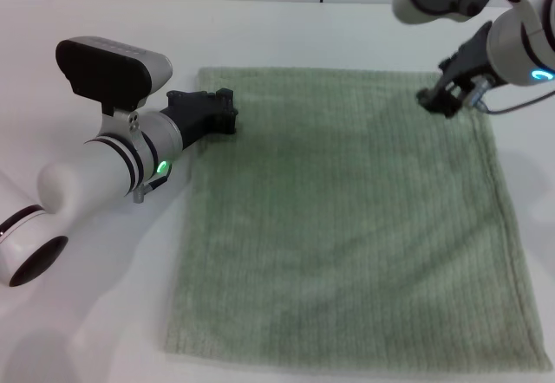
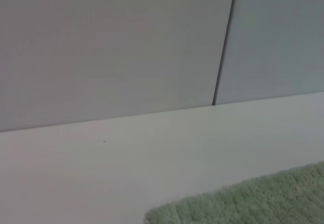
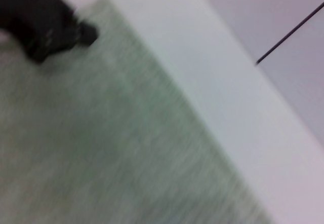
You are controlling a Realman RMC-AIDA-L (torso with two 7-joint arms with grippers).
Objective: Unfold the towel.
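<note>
Towel (image 1: 347,218): spread flat on counter (image 1: 95,314); looks fully unfolded
Left gripper (image 1: 227,112): far-left corner; jaws unclear
Right gripper (image 1: 440,99): far-right corner; jaws unclear
Advice: release, lift straight up; avoid dragging corners

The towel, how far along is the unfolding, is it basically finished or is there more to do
Mostly done, it appears. The towel lies spread flat in one layer on the table, roughly square, with no fold showing. In hand: the left gripper sits at the towel's far left corner and the right gripper at its far right corner. Left: letting go of those corners, if they are held, and pulling the arms back.
</note>
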